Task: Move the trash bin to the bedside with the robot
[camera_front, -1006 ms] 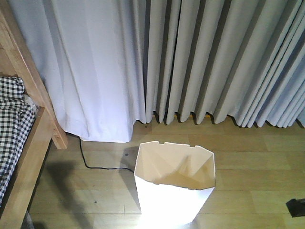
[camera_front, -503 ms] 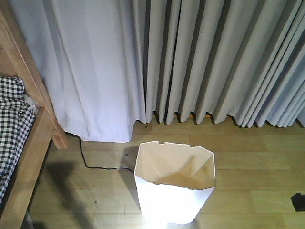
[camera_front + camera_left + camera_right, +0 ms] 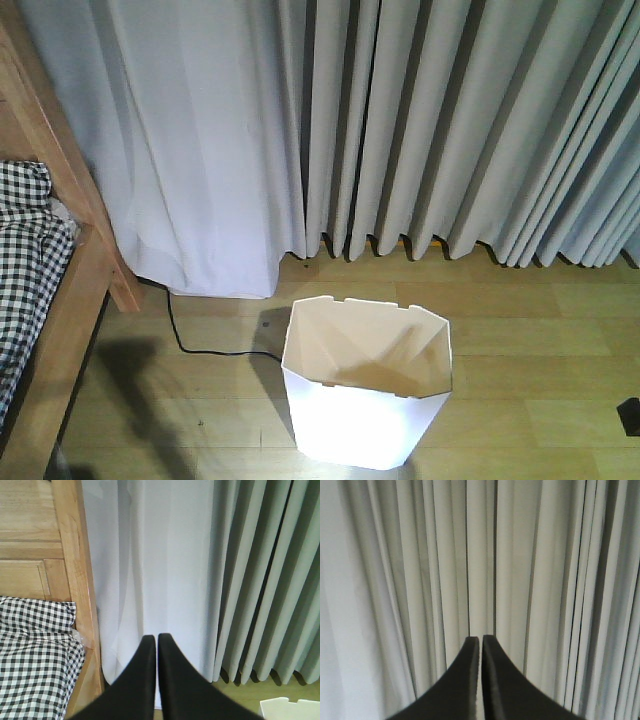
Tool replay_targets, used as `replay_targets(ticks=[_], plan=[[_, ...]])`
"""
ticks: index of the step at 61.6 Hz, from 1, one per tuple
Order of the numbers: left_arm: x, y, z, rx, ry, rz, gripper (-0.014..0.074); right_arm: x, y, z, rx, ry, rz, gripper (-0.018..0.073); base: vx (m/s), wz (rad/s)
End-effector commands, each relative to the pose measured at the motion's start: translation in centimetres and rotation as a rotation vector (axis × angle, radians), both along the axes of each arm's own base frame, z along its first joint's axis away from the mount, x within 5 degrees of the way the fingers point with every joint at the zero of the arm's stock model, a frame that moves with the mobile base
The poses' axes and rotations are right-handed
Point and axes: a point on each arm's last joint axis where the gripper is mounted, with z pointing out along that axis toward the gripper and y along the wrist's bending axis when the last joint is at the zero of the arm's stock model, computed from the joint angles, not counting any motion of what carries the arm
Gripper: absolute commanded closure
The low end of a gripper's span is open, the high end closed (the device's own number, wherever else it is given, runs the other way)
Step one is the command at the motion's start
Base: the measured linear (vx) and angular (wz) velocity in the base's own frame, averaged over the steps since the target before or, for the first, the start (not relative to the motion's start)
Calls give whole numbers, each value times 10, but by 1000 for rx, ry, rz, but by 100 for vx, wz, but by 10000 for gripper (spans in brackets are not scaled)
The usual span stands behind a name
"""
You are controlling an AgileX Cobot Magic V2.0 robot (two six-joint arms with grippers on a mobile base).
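Evidently both hands, left (image 3: 152, 639) and right (image 3: 481, 640), are closed and empty; trash bin (image 3: 365, 395) stands free near the bed frame (image 3: 75, 290).

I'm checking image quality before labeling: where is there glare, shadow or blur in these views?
Front view: the trash bin has a blown-out, glaring front wall, and a soft shadow lies on the floor beside the bed frame. Left wrist view: evenly lit, with the left gripper dark and featureless. Right wrist view: dimmer and slightly soft, with the right gripper black against the curtain.
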Motion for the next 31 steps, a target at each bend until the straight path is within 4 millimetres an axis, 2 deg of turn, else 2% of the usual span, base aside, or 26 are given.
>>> replay_targets(ticks=[1, 31], plan=[[1, 0, -3, -11, -50, 0, 602, 0, 0, 1, -11, -62, 2, 570, 0, 0], [1, 0, -3, -11, -50, 0, 602, 0, 0, 1, -11, -62, 2, 570, 0, 0]])
